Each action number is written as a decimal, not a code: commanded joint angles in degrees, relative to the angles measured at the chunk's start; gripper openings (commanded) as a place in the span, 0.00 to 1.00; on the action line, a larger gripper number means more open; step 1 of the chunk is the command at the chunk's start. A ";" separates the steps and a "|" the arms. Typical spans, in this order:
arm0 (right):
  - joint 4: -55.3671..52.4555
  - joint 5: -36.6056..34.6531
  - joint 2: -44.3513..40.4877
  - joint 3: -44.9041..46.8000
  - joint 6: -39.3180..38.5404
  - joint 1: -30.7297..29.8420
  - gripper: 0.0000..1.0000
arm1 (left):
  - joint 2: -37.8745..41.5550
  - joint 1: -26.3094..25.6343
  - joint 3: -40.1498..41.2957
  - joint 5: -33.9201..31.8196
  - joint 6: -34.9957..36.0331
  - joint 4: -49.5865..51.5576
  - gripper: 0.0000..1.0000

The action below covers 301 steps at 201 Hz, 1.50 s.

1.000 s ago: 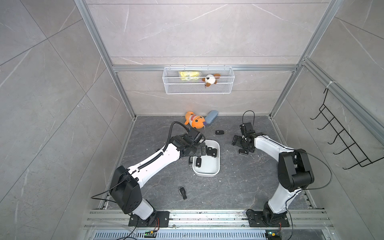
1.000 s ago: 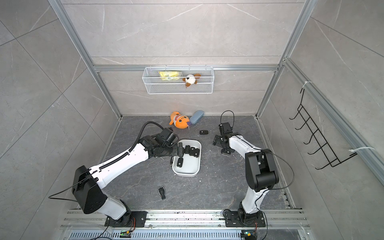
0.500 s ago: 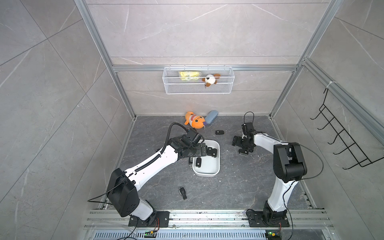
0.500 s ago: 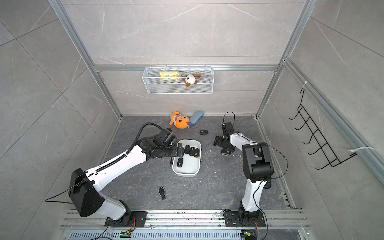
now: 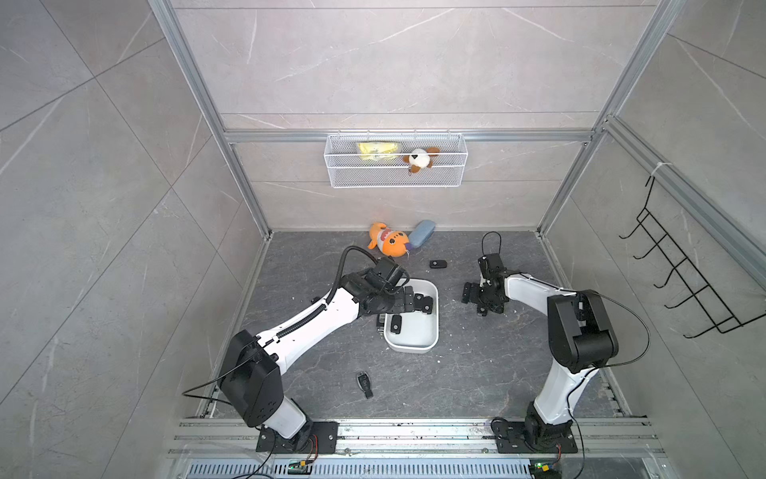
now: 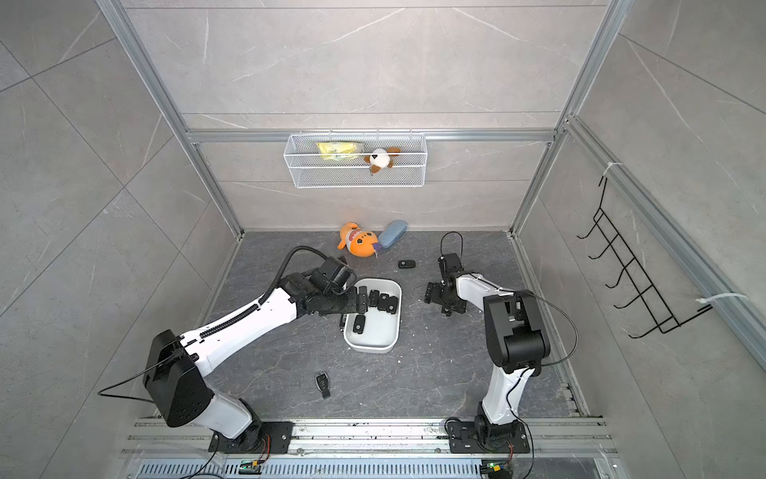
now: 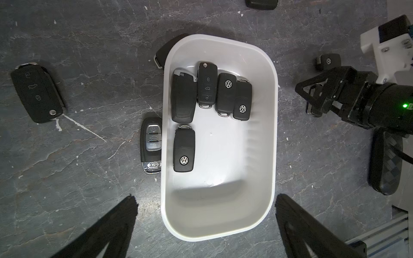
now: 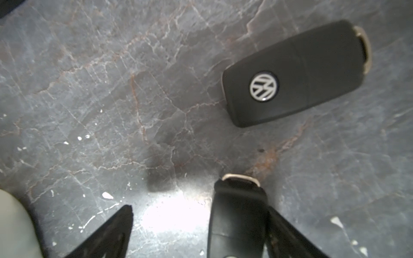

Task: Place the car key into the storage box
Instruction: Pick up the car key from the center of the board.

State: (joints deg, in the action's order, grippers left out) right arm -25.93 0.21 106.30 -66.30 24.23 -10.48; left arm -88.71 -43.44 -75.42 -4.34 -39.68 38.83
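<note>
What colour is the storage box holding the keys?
The storage box is white, clearest in the left wrist view.

The wall of the storage box (image 7: 259, 145) is hiding part of a plain black key (image 7: 165, 49) and a silver-buttoned key (image 7: 150, 145) lying outside it, and the left wrist view's edge is cutting off a third key (image 7: 261, 3). The right wrist view's edge is cropping a blurred key (image 8: 238, 219) beside the right gripper (image 8: 199, 210).

You have bright, even light with soft shadows in both top views and a sharp left wrist view, but your right wrist view has white glare on the table (image 8: 111, 89) and a blurred car key (image 8: 239, 219).
</note>
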 commanded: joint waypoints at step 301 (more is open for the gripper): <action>-9.14 -9.80 -2.86 -12.14 22.38 -35.93 0.30 | 8.96 13.55 8.78 10.57 4.72 -3.50 1.00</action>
State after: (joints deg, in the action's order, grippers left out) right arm -36.23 -8.75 98.80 -76.38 42.74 -44.23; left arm -82.39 -30.52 -67.20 4.78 -36.77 35.48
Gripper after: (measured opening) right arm 0.359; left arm 0.999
